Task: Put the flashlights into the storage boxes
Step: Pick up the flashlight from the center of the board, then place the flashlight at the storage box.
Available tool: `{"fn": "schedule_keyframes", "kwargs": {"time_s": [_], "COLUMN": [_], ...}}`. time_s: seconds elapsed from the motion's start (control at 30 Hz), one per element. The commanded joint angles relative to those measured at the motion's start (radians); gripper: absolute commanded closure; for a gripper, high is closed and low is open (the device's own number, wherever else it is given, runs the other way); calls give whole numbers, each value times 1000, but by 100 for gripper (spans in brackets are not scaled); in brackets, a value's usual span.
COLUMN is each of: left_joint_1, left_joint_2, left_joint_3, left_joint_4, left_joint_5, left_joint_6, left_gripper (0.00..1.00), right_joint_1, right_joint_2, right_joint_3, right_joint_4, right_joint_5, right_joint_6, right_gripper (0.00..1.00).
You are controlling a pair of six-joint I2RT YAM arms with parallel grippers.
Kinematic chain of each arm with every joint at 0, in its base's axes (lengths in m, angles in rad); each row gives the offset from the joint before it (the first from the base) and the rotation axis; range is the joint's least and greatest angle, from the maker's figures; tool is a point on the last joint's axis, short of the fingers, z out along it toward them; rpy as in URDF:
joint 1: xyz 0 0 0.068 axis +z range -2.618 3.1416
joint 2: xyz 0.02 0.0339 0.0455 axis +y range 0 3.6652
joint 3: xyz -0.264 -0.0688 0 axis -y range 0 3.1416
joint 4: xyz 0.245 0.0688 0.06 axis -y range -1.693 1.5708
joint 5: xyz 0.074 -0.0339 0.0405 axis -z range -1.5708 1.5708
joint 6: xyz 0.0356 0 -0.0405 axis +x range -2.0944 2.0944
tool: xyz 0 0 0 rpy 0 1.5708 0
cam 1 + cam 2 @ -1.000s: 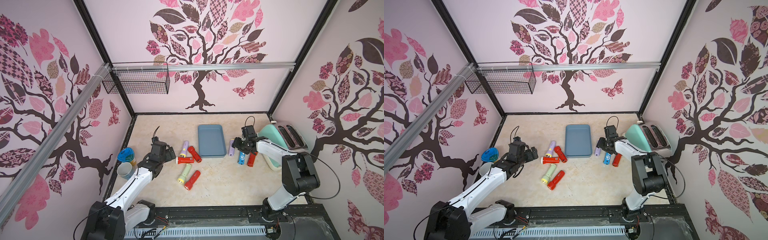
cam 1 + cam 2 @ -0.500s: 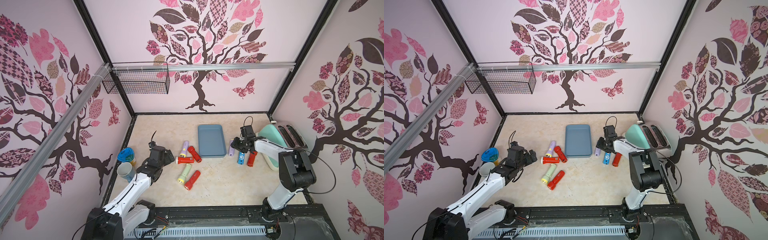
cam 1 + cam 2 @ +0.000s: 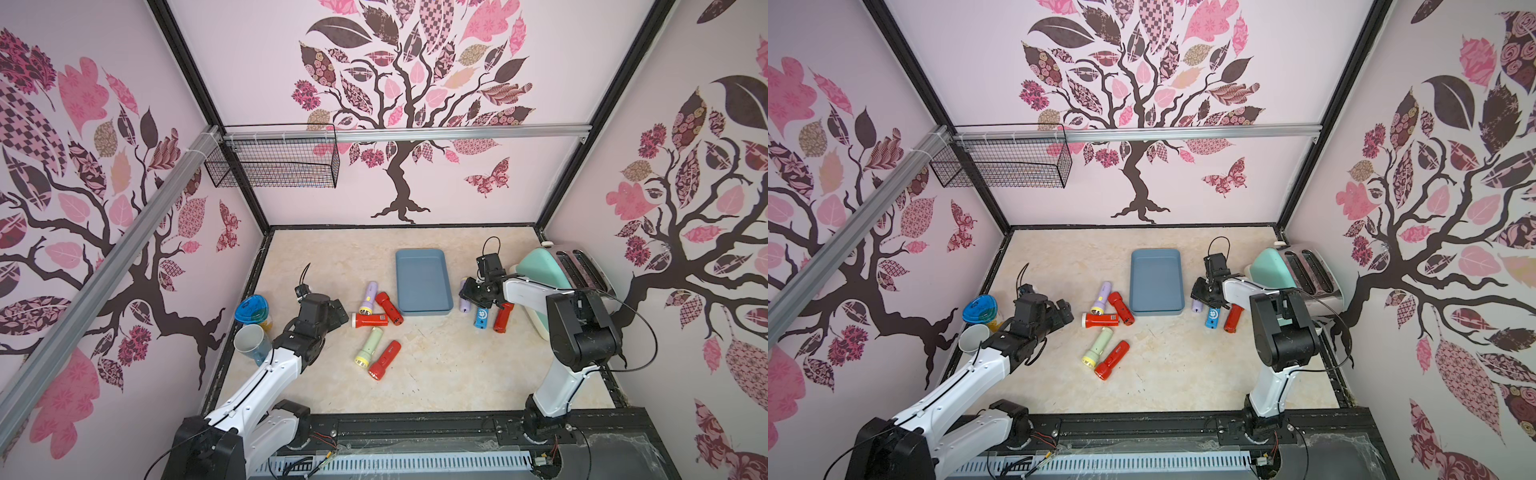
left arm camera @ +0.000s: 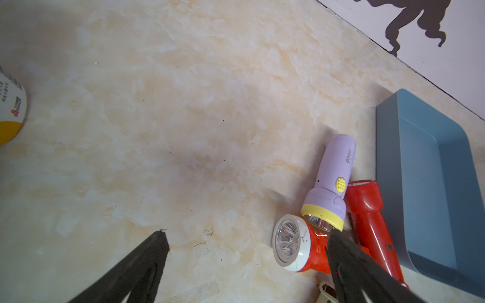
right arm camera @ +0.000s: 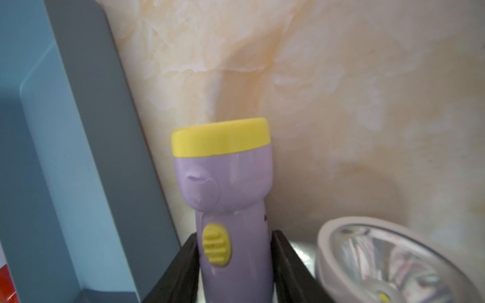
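Lilac flashlight is pinched by its handle in your right gripper, just beside the grey-blue tray. Your left gripper is spread wide, near a red flashlight.

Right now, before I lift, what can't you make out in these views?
The held lilac flashlight: tail cut off by the right wrist view's edge; the right gripper covers part of it in both top views.
The white-rimmed red flashlight: body partly behind a left gripper finger, left wrist view.
The blue flashlight: label too small to read, top views.
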Motion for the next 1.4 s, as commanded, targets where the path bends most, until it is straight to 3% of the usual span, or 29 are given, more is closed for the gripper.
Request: {"fn": "schedule_keyframes", "kwargs": {"time_s": [0.0, 0.33, 0.63, 0.83, 1.03, 1.37], "left_joint_1": [3, 3, 3, 3, 3, 3], "left_joint_2": [2, 2, 28, 61, 61, 83], "left_joint_3": [-3, -9, -31, -18, -25, -13], "left_joint_4": [10, 15, 14, 0, 20, 22], "left_joint_5": [-10, -2, -128, -115, -104, -101], "left_joint_6": [-6, -11, -58, -51, -37, -59], "left_gripper": [2, 2, 7, 11, 9, 9], "right_joint_1": [-2, -2, 3, 100, 218, 305], "right_joint_2": [37, 41, -80, -112, 12, 348], "right_joint_3": [15, 44, 79, 179, 341, 615], "right_joint_4": [-33, -66, -115, -137, -113, -39], "right_joint_5": [35, 65, 109, 181, 184, 41], "right_joint_6": [-11, -19, -47, -62, -55, -60], "right_gripper": [51, 60, 64, 65, 65, 64]}}
